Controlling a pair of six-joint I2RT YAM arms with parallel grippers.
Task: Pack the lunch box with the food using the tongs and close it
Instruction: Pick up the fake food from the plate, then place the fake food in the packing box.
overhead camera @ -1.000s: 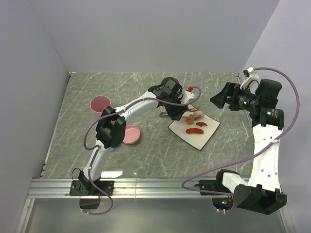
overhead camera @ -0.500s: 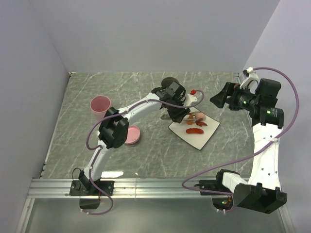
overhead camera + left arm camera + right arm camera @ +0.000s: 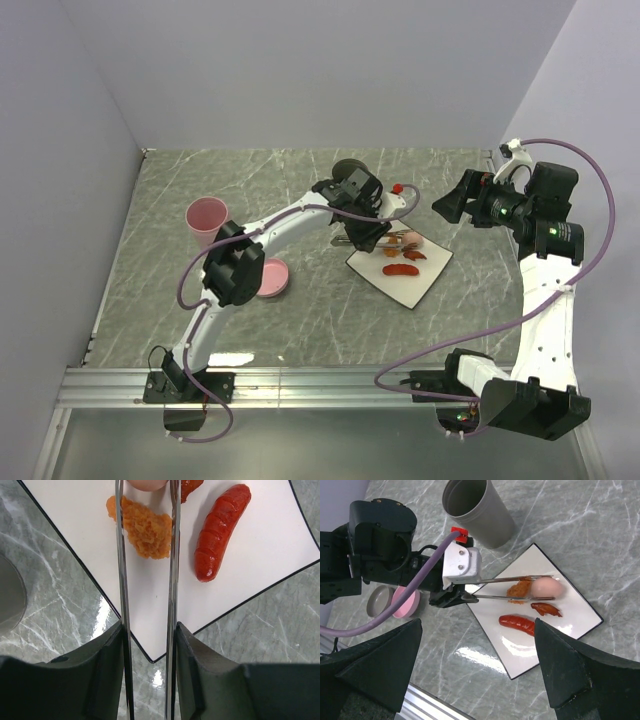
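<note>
Pink bowl sat left on table. Left claw gripped tongs, arms straddling fried bit, tips at egg on white plate; sausage beside. Right claw gaped wide, empty.

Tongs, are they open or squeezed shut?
Open: the arms of the tongs stand apart, straddling the orange fried piece and pink egg. Whether they pinch the egg, cannot tell.

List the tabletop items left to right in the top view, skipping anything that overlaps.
pink cup → pink round dish → white plate
</note>
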